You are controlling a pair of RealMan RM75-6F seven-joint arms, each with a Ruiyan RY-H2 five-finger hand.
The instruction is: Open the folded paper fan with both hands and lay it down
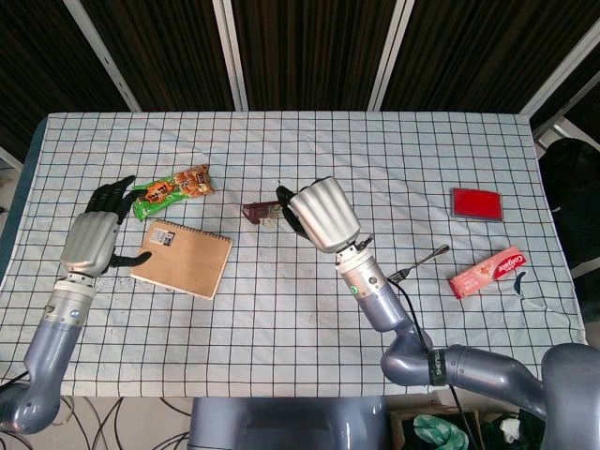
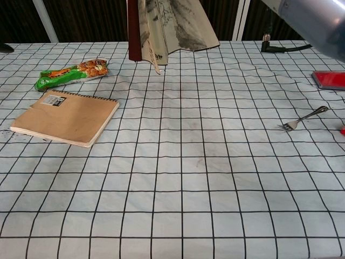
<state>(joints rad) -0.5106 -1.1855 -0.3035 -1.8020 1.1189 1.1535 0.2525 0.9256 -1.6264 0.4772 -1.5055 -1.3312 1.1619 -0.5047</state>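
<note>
While the right hand held the paper fan gripped in the head view, above the checked tablecloth, the fan's dark end stuck out toward the notebook; the left hand hovered just left of that notebook with fingers spread and nothing in them, beside the snack packet. From the chest view, the fan hung partly unfolded, clear of the cloth and up right of the notebook, while a fork lay far right of it, only a left fingertip showing of either hand
</note>
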